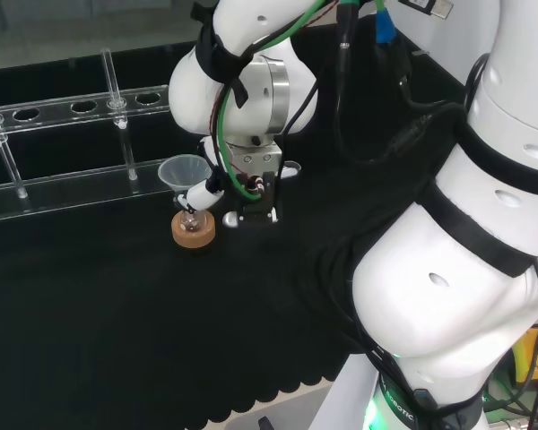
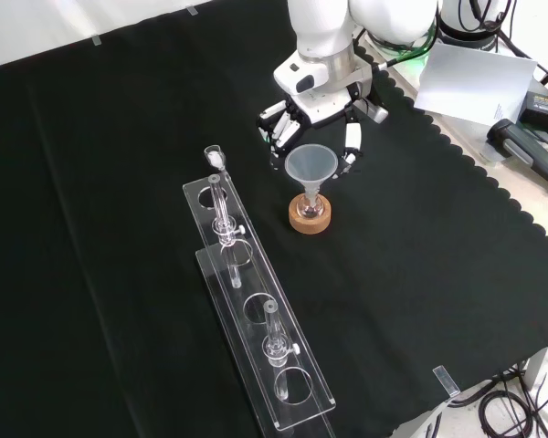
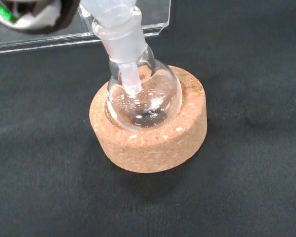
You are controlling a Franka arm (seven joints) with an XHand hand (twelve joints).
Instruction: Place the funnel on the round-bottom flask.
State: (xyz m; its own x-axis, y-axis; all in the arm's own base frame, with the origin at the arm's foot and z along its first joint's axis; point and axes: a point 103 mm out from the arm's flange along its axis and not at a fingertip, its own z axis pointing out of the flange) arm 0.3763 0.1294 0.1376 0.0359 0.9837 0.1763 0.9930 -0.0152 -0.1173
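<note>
Item: clear plastic funnel (image 2: 310,165), centre frame, stem seated in small round-bottom glass flask (image 3: 143,96) on cork ring stand (image 3: 150,131). Black-and-white hand (image 2: 324,123) fingers spread around it; withdrawal apparently remaining.

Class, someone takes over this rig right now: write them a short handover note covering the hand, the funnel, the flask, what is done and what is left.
Hand: fingers spread around the funnel; whether they touch it cannot be told.
Funnel: upright, its stem down inside the neck of the flask.
Flask: seated in the cork ring on the cloth, beside the clear rack.
Done: funnel placed on the flask.
Left: lift the hand clear without tipping the funnel.
</note>
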